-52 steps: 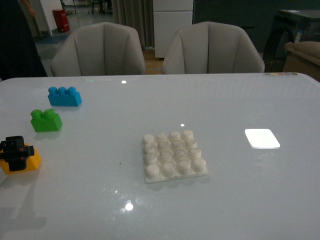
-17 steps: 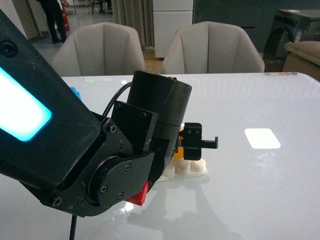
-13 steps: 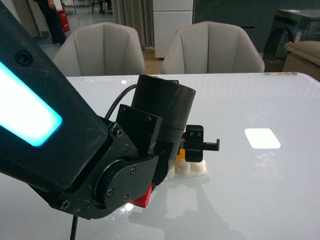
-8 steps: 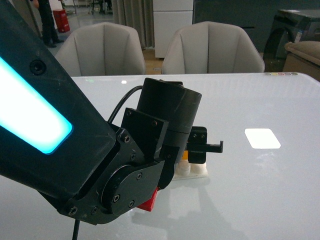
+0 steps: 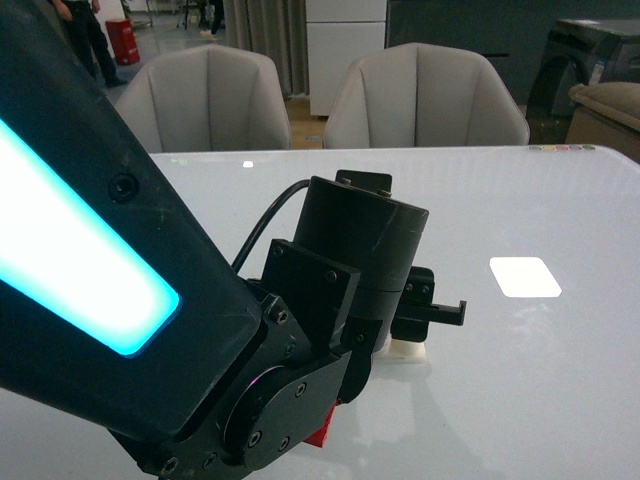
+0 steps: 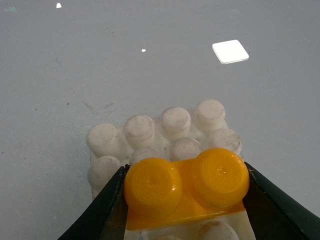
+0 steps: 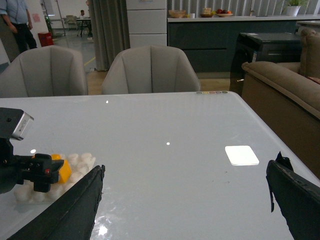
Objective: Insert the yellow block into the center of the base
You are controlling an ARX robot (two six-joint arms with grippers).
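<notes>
- Since earlier, when the front view showed an open surface with the block gripped at its far left edge, the left arm has swung across and now fills most of that view, hiding all but one corner of the base.
- Over the last second the arm has crept further right and forward, covering the last sliver of yellow that showed beside the wrist.
- Step in hand, as judged here: seating the block on the base; carrying looks finished, pressing home appears under way.
- Left tool is clenched on the block, one dark finger against each short end, both yellow studs showing between them in the wrist view.
- Block lies over the near-middle studs of the base, two rows of white studs clear beyond it and at least one stud showing on the near side; whether it is fully pushed down cannot be told.
- From the right wrist view the block sits low on the base, in the left tool.
- Right tool hangs spread wide and empty, well apart from the base, its two fingers framing bare surface.
- Next move likely calls for a straight downward press to lock the studs, then a release without tilting the block or dragging the base.
</notes>
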